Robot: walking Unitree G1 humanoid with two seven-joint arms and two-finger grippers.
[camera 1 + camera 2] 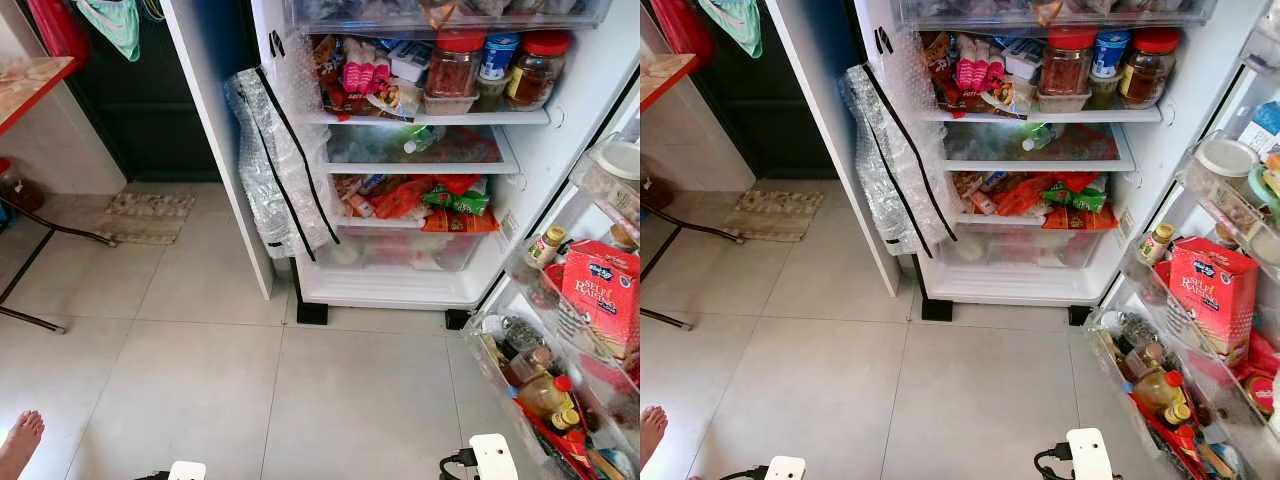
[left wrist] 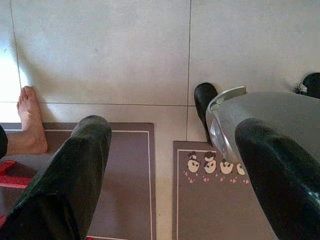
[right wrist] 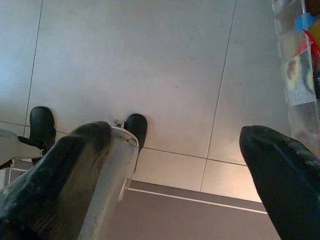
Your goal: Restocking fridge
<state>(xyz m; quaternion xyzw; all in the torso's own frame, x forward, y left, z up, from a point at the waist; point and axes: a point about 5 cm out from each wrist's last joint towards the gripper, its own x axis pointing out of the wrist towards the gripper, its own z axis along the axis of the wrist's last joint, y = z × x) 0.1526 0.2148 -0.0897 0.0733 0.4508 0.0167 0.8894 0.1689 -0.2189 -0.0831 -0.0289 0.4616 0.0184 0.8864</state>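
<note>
The fridge (image 1: 400, 285) stands open in front of me. Its upper shelf holds jars with red lids (image 1: 455, 65) and packets. Red and green snack bags (image 1: 420, 200) lie above a clear drawer (image 1: 400, 250). The open door at the right carries a red box (image 1: 600, 290) and bottles (image 1: 545, 390) on its racks. Both arms hang down over the floor. My left gripper (image 2: 175, 170) is open with nothing between its fingers, and so is my right gripper (image 3: 175, 165), with the door rack close beside it.
A bubble-wrap sheet (image 1: 275, 160) hangs at the fridge's left edge. A folding table (image 1: 30, 85) stands at the far left and a small rug (image 1: 145, 215) lies by the dark doorway. A person's bare foot (image 1: 18, 440) rests on the tiles near my left side, by brown mats (image 2: 125, 175).
</note>
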